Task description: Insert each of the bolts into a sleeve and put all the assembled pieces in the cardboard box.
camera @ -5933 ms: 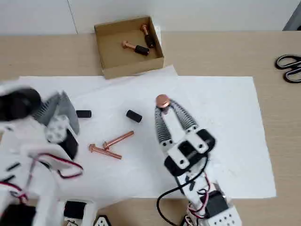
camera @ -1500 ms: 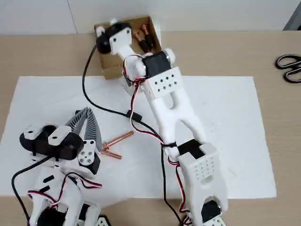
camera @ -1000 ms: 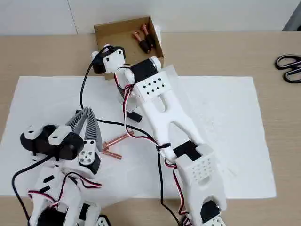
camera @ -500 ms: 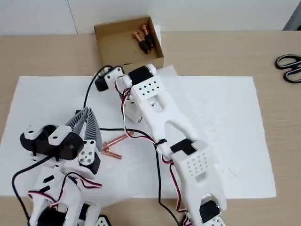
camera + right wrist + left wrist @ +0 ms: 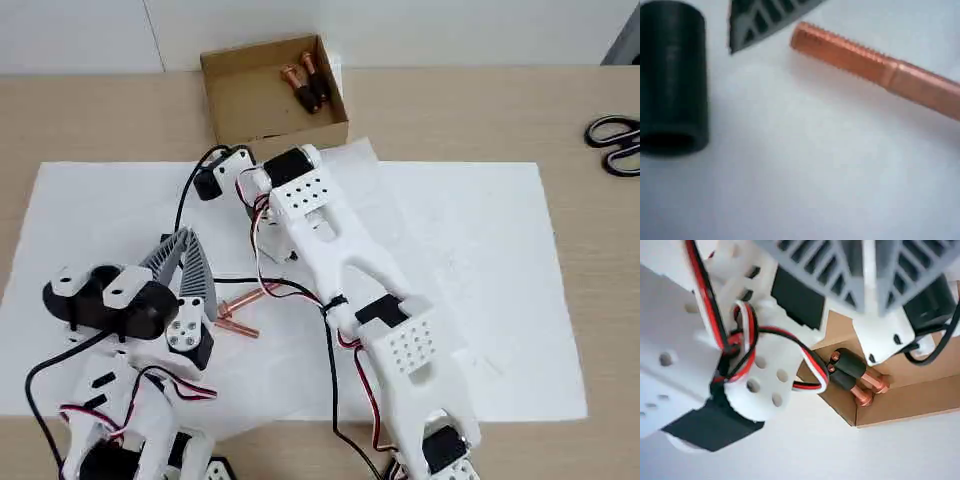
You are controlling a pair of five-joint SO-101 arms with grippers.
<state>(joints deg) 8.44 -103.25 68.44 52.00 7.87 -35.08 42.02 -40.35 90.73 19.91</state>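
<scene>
Box (image 5: 240,100) of cardboard sits upper left of centre in high view, two assembled pieces (image 5: 305,85) side by side in its right corner. Two loose bolts (image 5: 240,310) on white paper (image 5: 480,250), just right of left gripper (image 5: 186,238), which looks pinched closed on nothing. Right gripper (image 5: 762,20) low over paper, close by black sleeve (image 5: 672,80) and threaded bolt (image 5: 875,67). Open or closed, can't tell tbh.

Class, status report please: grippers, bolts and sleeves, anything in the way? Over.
Left gripper shut beside two loose bolts. Right gripper low by sleeve. Two assembled pieces in cardboard box. Right arm's cable trails near bolts.
</scene>
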